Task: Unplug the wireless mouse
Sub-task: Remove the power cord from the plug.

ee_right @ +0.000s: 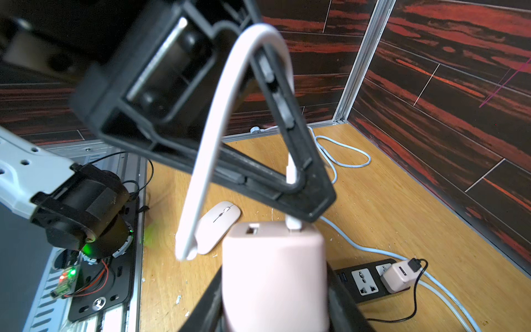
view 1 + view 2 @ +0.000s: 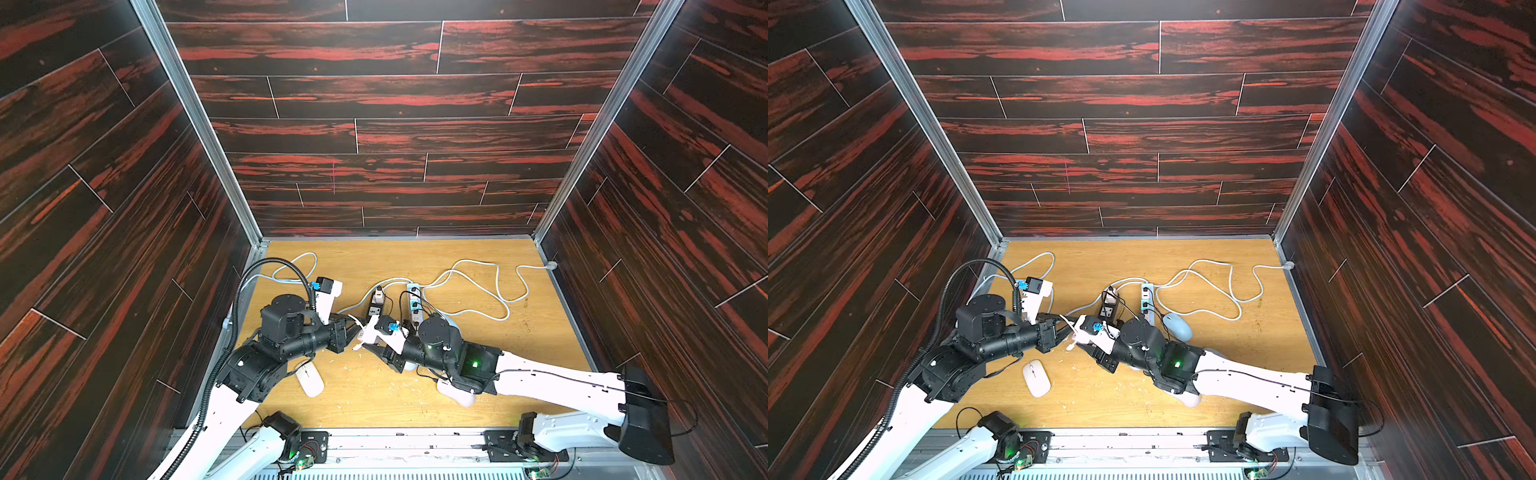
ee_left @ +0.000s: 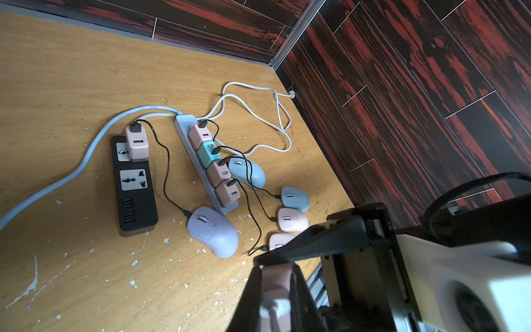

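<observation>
Right wrist view: right tool (image 1: pixel 275 290) clamped on the charger (image 1: pixel 273 258), left tool (image 1: pixel 297 195) pinching the cable (image 1: pixel 207 143) at its plug (image 1: pixel 293 222). Next, I'd say, pull it straight out.

In both top views the spot where the left gripper (image 2: pixel 358 330) and right gripper (image 2: pixel 371 341) are meeting is showing too small to tell apart; in the top left view the right arm (image 2: pixel 440 340) is covering all but a sliver of the pale blue mouse (image 2: pixel 452 323) and the left arm (image 2: pixel 291 336) is hiding one end of the white mouse (image 2: pixel 309 380). In the right wrist view the pink charger (image 1: pixel 275 273) is running off the picture's edge and cutting off the black power strip (image 1: pixel 365 277); the left gripper is looming blurred, masking part of the white cable (image 1: pixel 224 115) at its plug. In the left wrist view the right gripper is covering half of the nearest pink mouse (image 3: pixel 277 240); the left gripper's fingers (image 3: pixel 247 301) are being cropped.
</observation>
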You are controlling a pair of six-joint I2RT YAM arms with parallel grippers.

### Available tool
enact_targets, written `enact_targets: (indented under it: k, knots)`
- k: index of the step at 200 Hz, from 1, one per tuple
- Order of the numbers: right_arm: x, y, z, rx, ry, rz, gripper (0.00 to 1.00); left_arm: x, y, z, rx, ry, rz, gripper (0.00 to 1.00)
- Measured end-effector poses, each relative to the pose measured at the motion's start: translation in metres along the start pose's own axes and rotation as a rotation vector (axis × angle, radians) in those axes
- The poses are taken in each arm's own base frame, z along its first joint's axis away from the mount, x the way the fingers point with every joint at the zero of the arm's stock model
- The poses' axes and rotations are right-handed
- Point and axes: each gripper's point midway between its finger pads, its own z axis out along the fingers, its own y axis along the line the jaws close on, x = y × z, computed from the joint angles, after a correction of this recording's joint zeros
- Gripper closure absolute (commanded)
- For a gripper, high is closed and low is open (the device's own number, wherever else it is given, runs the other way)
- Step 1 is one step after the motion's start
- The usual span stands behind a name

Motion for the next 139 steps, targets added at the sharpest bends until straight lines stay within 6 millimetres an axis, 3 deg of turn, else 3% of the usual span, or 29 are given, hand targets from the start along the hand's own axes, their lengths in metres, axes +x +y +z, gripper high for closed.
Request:
enact_targets:
  k: [139]
  knots:
    - [0.002,-0.001,-0.015,-0.019,-0.014,-0.087,0.78,0.004,-0.012,0.000,0.056,0.053,0.040,1.00]
